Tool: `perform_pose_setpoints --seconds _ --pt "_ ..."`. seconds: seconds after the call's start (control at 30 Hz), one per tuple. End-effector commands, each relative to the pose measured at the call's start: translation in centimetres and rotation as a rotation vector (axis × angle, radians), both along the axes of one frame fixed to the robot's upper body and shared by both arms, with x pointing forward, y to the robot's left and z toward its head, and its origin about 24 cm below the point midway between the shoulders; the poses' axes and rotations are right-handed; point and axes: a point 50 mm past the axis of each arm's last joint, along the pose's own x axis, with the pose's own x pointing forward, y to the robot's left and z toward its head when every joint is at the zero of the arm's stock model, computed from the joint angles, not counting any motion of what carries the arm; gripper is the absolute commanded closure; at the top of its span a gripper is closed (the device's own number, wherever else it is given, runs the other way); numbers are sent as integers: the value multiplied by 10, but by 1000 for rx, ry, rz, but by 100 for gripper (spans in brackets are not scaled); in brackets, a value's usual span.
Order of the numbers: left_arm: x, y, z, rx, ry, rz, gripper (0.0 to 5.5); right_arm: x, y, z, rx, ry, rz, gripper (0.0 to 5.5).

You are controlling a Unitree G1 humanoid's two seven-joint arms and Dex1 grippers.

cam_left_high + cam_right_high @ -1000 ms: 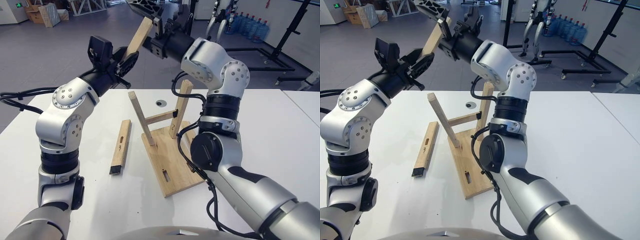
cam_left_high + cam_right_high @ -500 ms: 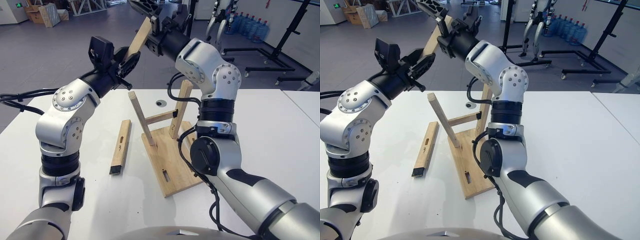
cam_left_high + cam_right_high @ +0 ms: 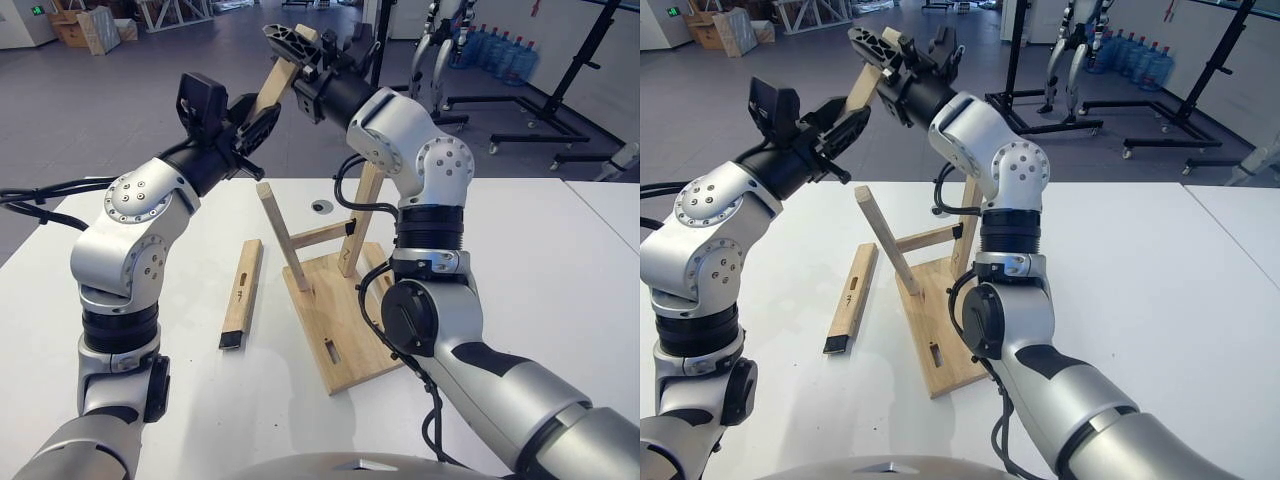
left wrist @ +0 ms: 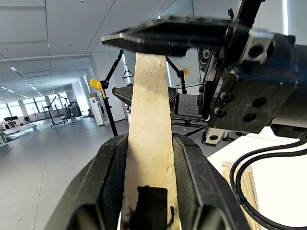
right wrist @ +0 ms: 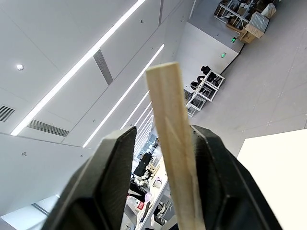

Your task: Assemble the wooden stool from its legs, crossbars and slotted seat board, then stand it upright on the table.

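A loose wooden crossbar [image 3: 271, 87] is held slanting in the air beyond the table's far edge. My left gripper [image 3: 253, 116] is shut on its lower end, and the left wrist view shows the crossbar [image 4: 150, 139] pinched between the fingers [image 4: 113, 177]. My right gripper [image 3: 300, 48] is shut on the upper end [image 5: 171, 139]. On the table lies the slotted seat board [image 3: 341, 335], with two legs [image 3: 283, 236] standing tilted in it, joined by a crossbar [image 3: 320, 236]. Another leg [image 3: 241, 291] lies flat to the left of the board.
The white table [image 3: 540, 260] has a small round hole [image 3: 321, 206] near its far edge and free room on the right. My right arm's elbow [image 3: 432, 170] hangs over the standing legs. Racks and water bottles [image 3: 500, 50] stand on the floor behind.
My right gripper has come down and closed in over the top end of the held crossbar, and its elbow has swung left. The left arm and the parts on the table have stayed put.
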Motion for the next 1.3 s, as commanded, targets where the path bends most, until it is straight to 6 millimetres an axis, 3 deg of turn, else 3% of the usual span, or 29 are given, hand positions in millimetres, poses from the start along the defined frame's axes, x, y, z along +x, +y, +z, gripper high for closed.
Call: perform_pose_setpoints --seconds 0.03,0.2,0.67,0.7,0.87,0.97,1.03,1.17,1.3 --pt "1 -1 -5 4 27 -1 423 1 2 -2 4 7 -8 420" --pt "0 -1 -6 5 29 -3 423 2 -2 1 24 3 -25 495" --pt "-1 -5 -8 -41 80 -36 423 5 -15 2 -55 -63 -115 510" --pt "-1 -5 -9 -50 83 -24 387 5 -16 1 -60 -69 -121 510" --pt "2 1 -15 -21 102 37 317 6 -20 1 -78 -87 -141 510" --pt "3 8 -11 -13 75 74 315 7 -24 3 -94 -106 -164 510" --pt "2 19 5 -100 28 96 315 11 -37 14 -108 -158 -240 510" --pt "-8 34 39 -338 -76 45 315 23 -95 49 -76 -262 -485 510" --pt "-7 41 42 -398 -68 68 315 22 -134 66 -87 -326 -617 510"
